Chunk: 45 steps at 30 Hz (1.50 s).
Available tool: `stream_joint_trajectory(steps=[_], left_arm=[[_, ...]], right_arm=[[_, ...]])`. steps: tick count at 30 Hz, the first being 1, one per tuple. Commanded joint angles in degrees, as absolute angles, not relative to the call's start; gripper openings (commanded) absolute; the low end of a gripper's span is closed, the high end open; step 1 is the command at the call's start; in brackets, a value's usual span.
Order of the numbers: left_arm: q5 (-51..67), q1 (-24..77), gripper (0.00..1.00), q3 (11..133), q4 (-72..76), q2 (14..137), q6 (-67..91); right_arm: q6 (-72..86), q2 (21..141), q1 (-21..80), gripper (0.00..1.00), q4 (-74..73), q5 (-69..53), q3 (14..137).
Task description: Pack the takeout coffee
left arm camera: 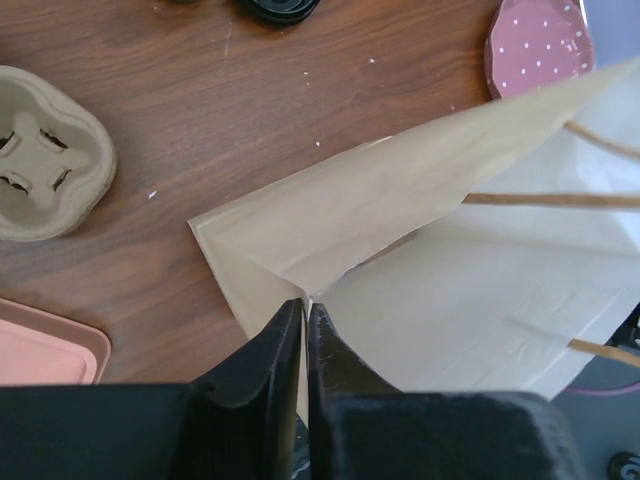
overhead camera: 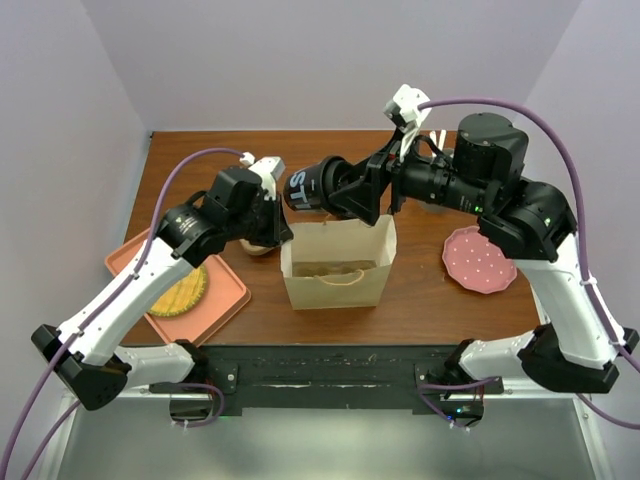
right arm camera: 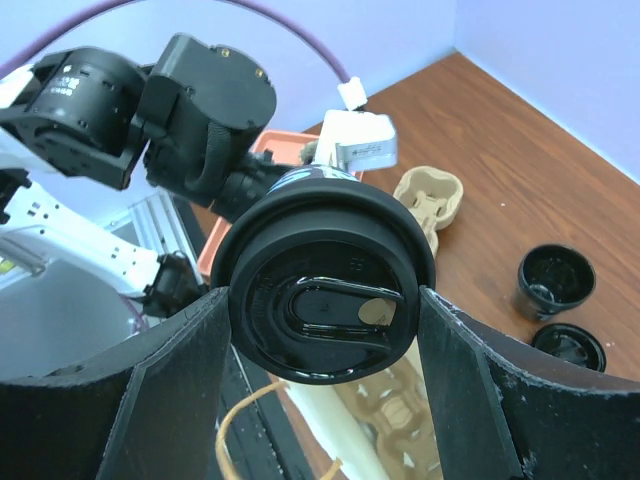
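The takeout coffee (overhead camera: 312, 185), a black cup with a black sip lid, lies on its side in my right gripper (overhead camera: 345, 195), just above the back rim of the open paper bag (overhead camera: 338, 262). In the right wrist view the lid (right arm camera: 325, 285) faces the camera, and my right gripper (right arm camera: 322, 292) is shut on it from both sides. My left gripper (overhead camera: 283, 235) is shut on the bag's left edge. In the left wrist view it (left arm camera: 305, 305) pinches the bag (left arm camera: 450, 200) at its corner fold. A cardboard cup carrier (right arm camera: 420, 400) lies inside the bag.
A pink tray (overhead camera: 225, 295) with a round yellow item (overhead camera: 180, 292) sits front left. A cardboard cup carrier (left arm camera: 45, 150) is left of the bag. A pink dotted plate (overhead camera: 480, 258) is on the right. A lidless black cup (right arm camera: 555, 280) and a loose black lid (right arm camera: 568, 347) stand behind the bag.
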State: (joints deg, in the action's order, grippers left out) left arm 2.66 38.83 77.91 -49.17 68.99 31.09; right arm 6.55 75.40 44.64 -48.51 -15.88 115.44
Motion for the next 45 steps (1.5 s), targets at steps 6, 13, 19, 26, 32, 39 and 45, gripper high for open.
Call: stream_joint_trajectory(steps=[6,13,19,26,32,39,45], left_arm=[[2.2,39.1,0.35,81.2,-50.8,67.1,36.3],[2.8,39.1,0.38,79.5,-52.5,65.7,38.8],[3.4,39.1,0.40,78.7,-52.6,66.7,39.1],[1.9,39.1,0.36,77.1,-51.9,67.3,39.1],[0.1,39.0,0.22,77.6,-49.6,69.1,35.3],[2.2,39.0,0.00,76.4,-43.2,67.3,29.9],[4.1,39.0,0.00,70.1,-33.3,61.5,25.4]], right_arm=[[-1.7,70.9,46.9,0.54,-58.0,-8.5,115.7],[-5.2,69.0,46.9,0.54,-59.9,-10.4,112.3],[-8.9,71.1,46.9,0.54,-62.9,-10.1,115.0],[-13.2,72.2,46.9,0.54,-64.8,-10.5,114.7],[-15.6,73.6,47.0,0.54,-64.7,-9.6,114.3],[-15.7,74.0,49.7,0.52,-66.4,-8.9,111.4],[-15.1,75.1,57.6,0.52,-67.4,-0.1,110.1]])
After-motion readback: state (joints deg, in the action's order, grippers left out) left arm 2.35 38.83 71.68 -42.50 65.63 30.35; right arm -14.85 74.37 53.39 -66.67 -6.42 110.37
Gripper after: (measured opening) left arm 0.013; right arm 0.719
